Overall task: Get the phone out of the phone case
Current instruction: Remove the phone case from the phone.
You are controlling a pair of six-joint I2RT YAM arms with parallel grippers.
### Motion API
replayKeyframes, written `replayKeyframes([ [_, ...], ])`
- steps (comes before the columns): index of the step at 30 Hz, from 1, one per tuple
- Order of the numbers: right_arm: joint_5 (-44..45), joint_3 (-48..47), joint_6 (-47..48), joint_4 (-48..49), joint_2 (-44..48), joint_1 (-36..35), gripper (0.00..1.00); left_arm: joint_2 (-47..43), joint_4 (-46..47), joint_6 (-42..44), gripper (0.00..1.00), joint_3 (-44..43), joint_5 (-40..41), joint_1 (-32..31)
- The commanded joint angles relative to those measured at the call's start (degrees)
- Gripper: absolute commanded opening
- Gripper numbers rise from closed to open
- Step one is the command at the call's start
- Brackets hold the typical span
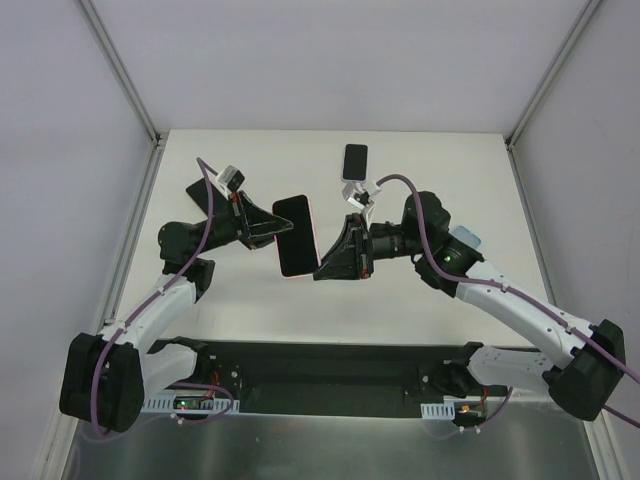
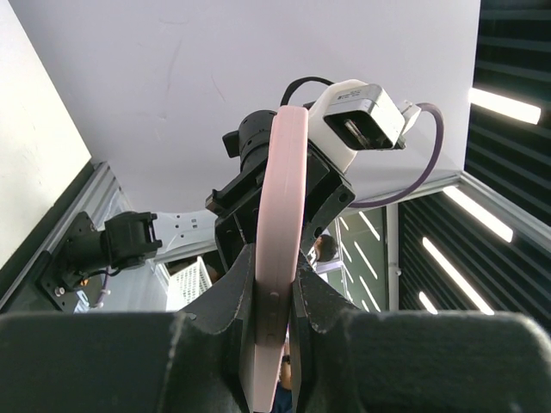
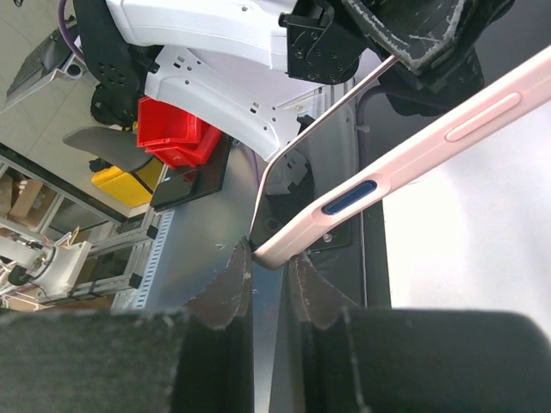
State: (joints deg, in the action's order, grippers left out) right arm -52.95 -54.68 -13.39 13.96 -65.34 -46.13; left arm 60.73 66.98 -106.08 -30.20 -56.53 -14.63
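A phone (image 1: 294,232) with a black screen sits in a pink phone case (image 1: 311,238), held in the air over the middle of the table. My left gripper (image 1: 272,228) is shut on the case's left long edge. In the left wrist view that pink edge (image 2: 282,198) runs up from between the left gripper (image 2: 275,256) fingers. My right gripper (image 1: 320,270) is shut on the case's lower right corner. In the right wrist view the case (image 3: 413,159) slants up to the right from the right gripper (image 3: 271,249). A thin pale strip (image 3: 263,172) stands off that corner; what it is does not show.
A second black phone (image 1: 354,161) lies flat on the white table (image 1: 440,180) at the back middle. Another dark flat object (image 1: 199,195) lies at the left under the left arm. Grey walls close in the table on both sides.
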Motion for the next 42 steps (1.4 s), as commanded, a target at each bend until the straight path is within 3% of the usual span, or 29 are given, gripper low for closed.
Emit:
replayKeyframes([
  [1,6.7,-1.0,12.2,7.5,-0.4,-1.0,0.01,-1.9,0.5,-8.7,0.00,0.0,2.1,-2.2],
  [12,9.4,-0.9,18.2,8.3,-0.2,-1.3,0.01,-4.1,-2.9,-9.8,0.00,0.3,2.0,-2.3],
  [19,11.5,-2.2,14.5,9.2,-1.9,-1.4,0.01,-5.0,-4.5,-8.4,0.00,0.7,2.5,-2.4],
  [22,14.8,-3.4,13.6,4.4,-1.8,-1.4,0.02,-4.8,-4.9,-6.7,0.00,-0.4,2.1,-2.3],
  [24,15.9,-4.3,12.0,-1.6,-1.4,-1.4,0.24,-4.1,-5.4,-5.5,0.00,-1.6,2.1,-2.3],
  [26,19.1,-3.7,10.8,-6.5,0.2,-1.4,0.37,-3.4,-4.7,-4.7,0.00,-2.7,1.7,-2.2],
  [29,26.7,-1.3,8.4,-12.4,4.2,-0.9,0.43,-2.0,-4.1,-3.5,0.00,-3.9,2.1,-2.1],
  [33,32.1,1.0,-2.4,-18.4,11.0,2.4,0.45,-0.4,-3.7,-0.6,0.00,-4.1,4.1,-1.8],
  [34,32.6,4.5,-5.1,-17.2,12.5,2.3,0.55,-0.2,-3.6,0.9,0.00,-3.8,5.0,-1.8],
  [35,32.6,6.5,-7.8,-12.0,14.1,2.3,0.99,0.4,-3.4,1.8,0.00,-3.3,6.2,-1.7],
  [37,35.4,12.6,-17.1,-6.5,18.2,2.0,0.96,1.1,-3.3,4.2,0.00,-2.6,7.5,-1.7],
  [39,39.8,16.0,-22.2,1.0,20.9,0.5,0.98,1.8,-2.6,5.4,0.00,-1.5,9.2,-1.7],
  [42,44.2,19.2,-28.0,6.5,21.2,-2.1,0.93,2.7,-1.8,7.0,0.00,-0.5,11.1,-1.7],
])
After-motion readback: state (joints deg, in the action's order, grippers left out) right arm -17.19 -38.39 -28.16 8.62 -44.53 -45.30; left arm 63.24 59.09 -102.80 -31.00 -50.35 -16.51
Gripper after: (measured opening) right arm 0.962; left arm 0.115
